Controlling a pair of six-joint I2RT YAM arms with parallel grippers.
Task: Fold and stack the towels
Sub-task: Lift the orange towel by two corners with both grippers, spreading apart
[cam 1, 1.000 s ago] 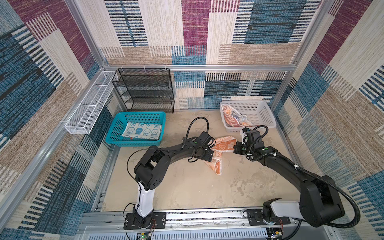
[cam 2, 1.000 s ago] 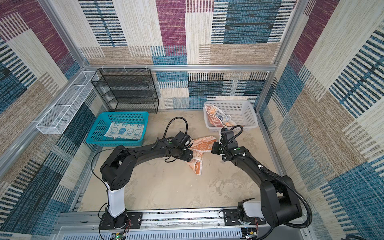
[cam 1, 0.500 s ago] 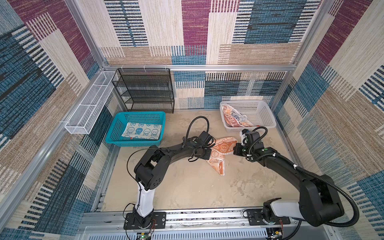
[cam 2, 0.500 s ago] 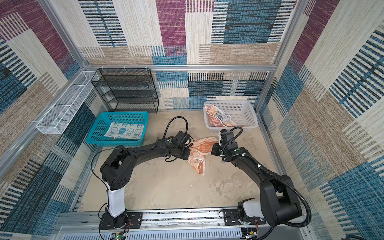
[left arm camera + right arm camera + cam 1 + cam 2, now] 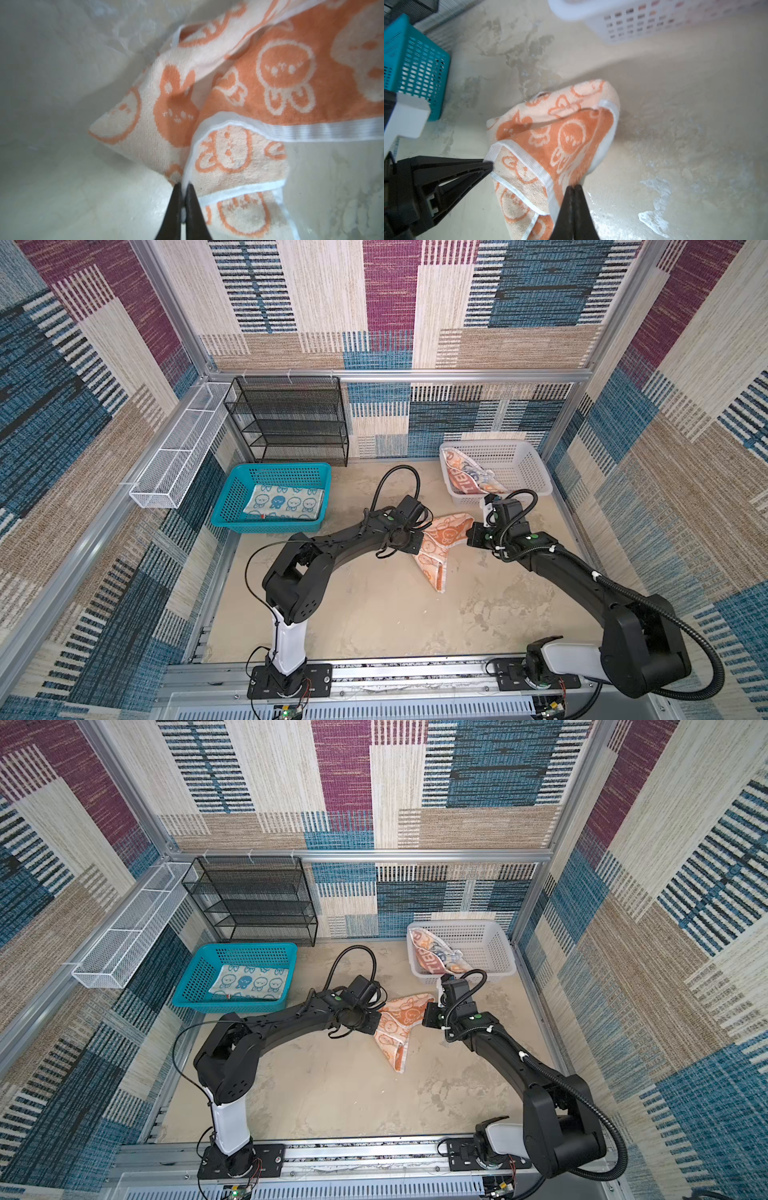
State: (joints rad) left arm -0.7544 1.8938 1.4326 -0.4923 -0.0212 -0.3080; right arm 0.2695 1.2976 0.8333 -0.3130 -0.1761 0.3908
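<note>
1. Towel check: orange towel [image 5: 442, 537] crumpled on tabletop [image 5: 374, 614], just in front of white basket [image 5: 523, 464].
2. Fingers of left gripper [image 5: 183, 187] pinch its hem; right gripper [image 5: 574, 188] fingers pinch the far end of the same edge.
3. Others: lettered towel [image 5: 463, 483] inside white basket; blue-rabbit towel [image 5: 286, 504] well left of it.

The orange towel [image 5: 442, 536] bears white rabbit faces and a white hem; its reverse is pale with orange rabbits. The pale towel [image 5: 282, 502] in the teal basket [image 5: 230, 506] has blue rabbit faces; the whitish towel [image 5: 462, 485] in the white basket [image 5: 519, 456] has pale lettering on an orange-red patch.
</note>
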